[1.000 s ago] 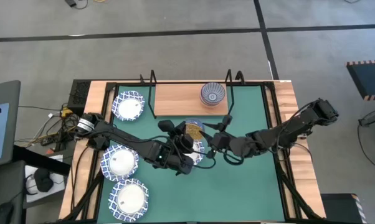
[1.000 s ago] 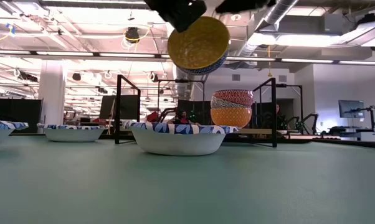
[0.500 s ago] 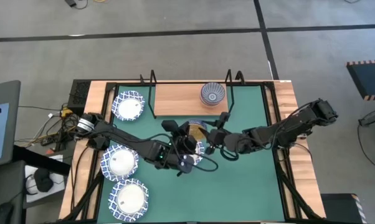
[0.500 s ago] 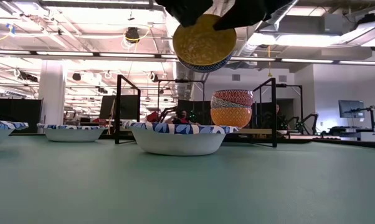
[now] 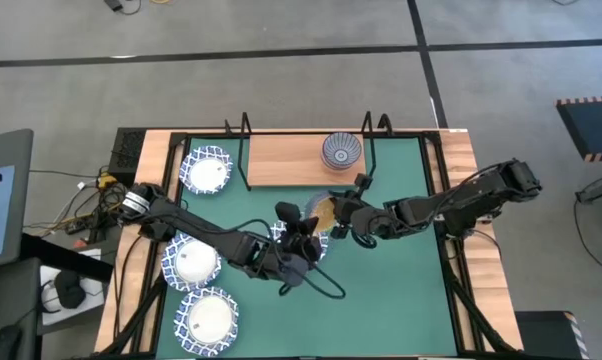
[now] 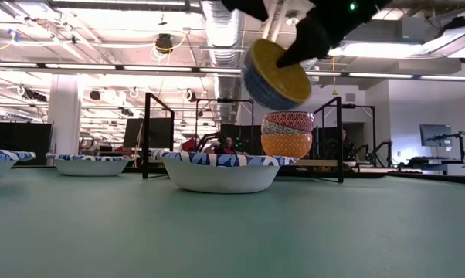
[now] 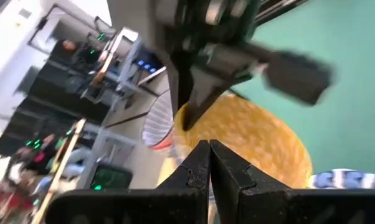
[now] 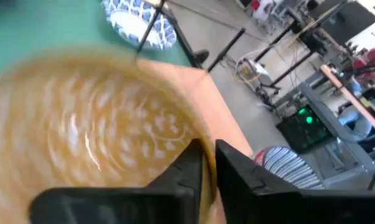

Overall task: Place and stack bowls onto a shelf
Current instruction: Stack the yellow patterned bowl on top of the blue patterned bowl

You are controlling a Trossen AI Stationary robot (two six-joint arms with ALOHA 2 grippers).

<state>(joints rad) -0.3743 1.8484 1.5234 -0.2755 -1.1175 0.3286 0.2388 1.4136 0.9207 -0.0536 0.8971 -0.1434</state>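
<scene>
Bowls are what we look at first. We see the yellow bowl (image 6: 275, 75) up in the air, tipped on its side, and it has gone to the right and down since a second ago, when it hung over the big white bowl (image 6: 221, 171) on the green mat (image 5: 381, 290). Our right gripper (image 5: 343, 215) now pinches the yellow bowl by its rim, with its fingers closed on it. Our left gripper (image 5: 303, 228) is still shut beside the yellow bowl; in its own wrist view its fingers look nearly together with nothing between them. On the shelf three small bowls (image 6: 287, 133) sit in a stack, same as before. Three more white bowls (image 5: 203, 170) rest along the left side of the mat.
</scene>
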